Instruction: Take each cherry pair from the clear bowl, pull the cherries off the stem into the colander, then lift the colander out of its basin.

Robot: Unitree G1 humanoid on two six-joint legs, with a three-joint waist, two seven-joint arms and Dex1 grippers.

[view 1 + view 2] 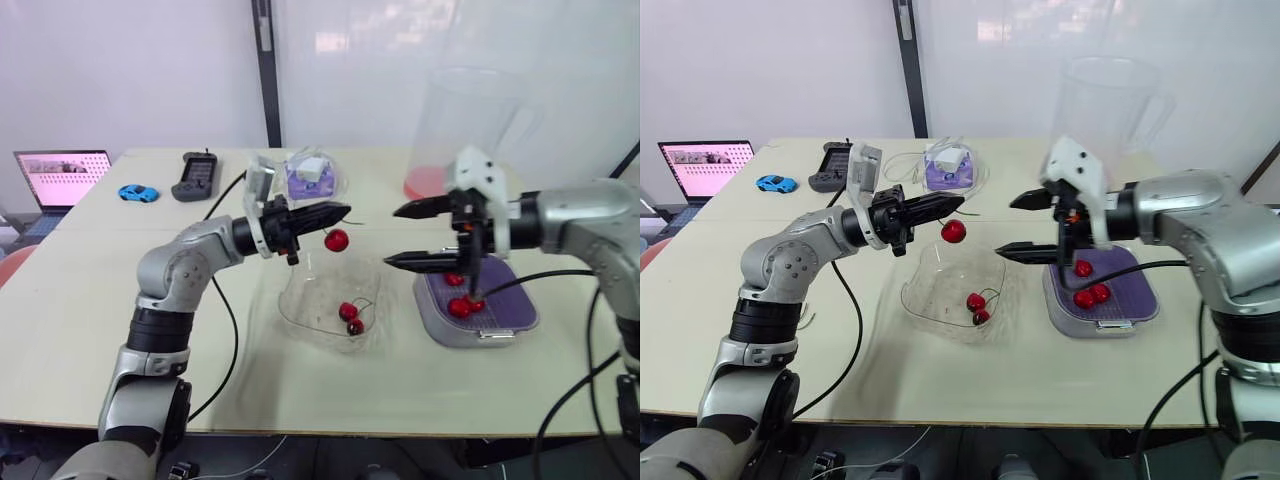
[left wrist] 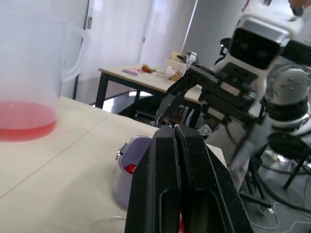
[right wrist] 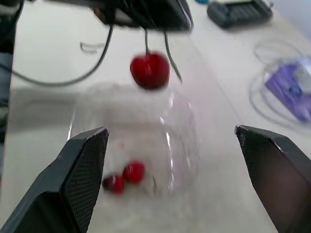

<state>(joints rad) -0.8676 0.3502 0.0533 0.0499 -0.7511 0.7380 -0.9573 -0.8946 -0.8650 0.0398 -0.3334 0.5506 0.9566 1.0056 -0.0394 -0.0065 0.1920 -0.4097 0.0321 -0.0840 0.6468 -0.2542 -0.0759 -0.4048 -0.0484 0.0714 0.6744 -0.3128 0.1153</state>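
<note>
My left gripper (image 1: 340, 213) is shut on a cherry stem above the clear bowl (image 1: 292, 312). One red cherry (image 1: 337, 240) hangs from it, and the right wrist view shows a bare green stem (image 3: 171, 60) beside that cherry (image 3: 149, 69). My right gripper (image 1: 392, 236) is open, its fingertips facing the hanging cherry from a short way to the right, not touching it. A cherry pair (image 1: 350, 315) lies in the bowl. To the right, the purple colander (image 1: 508, 300) sits in its grey basin (image 1: 440, 330) and holds a few red cherries (image 1: 462, 306).
A tall clear pitcher (image 1: 470, 130) with pink liquid stands behind the colander. At the back of the table are a laptop (image 1: 60, 178), a blue toy car (image 1: 138, 192), a black controller (image 1: 195, 176) and a purple item under clear plastic (image 1: 310, 175). A black cable (image 1: 225, 300) runs left of the bowl.
</note>
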